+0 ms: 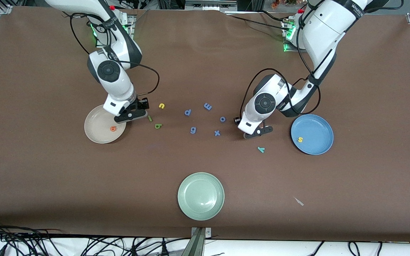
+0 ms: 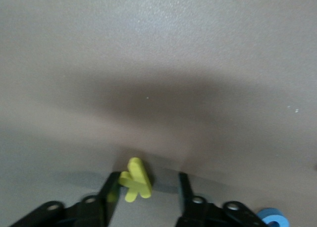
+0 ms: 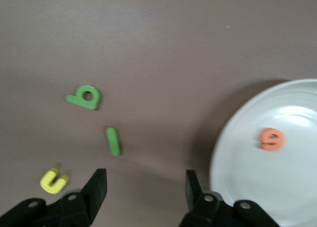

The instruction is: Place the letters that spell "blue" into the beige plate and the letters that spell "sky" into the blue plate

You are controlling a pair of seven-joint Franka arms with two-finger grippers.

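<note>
The orange e (image 1: pixel 113 128) lies in the beige plate (image 1: pixel 96 133). My right gripper (image 1: pixel 131 115) hangs open and empty over the table at that plate's rim (image 3: pixel 257 187). Beside it lie the green l (image 1: pixel 150 118), dark green b (image 1: pixel 158 126) and yellow u (image 1: pixel 161 105). The yellow s (image 1: pixel 300 139) lies in the blue plate (image 1: pixel 319 131). My left gripper (image 1: pixel 258 132) is low over the table beside the blue plate. In the left wrist view the yellow k (image 2: pixel 134 180) stands between its fingers, touching one, with a gap to the second. The teal y (image 1: pixel 261 149) lies nearer the front camera.
Blue letters p (image 1: pixel 188 112), m (image 1: pixel 208 106), o (image 1: pixel 222 119), g (image 1: pixel 193 130) and x (image 1: pixel 217 133) are scattered mid-table between the two grippers. A pale green plate (image 1: pixel 200 195) sits near the front edge, with a small pale scrap (image 1: pixel 298 201) toward the left arm's end.
</note>
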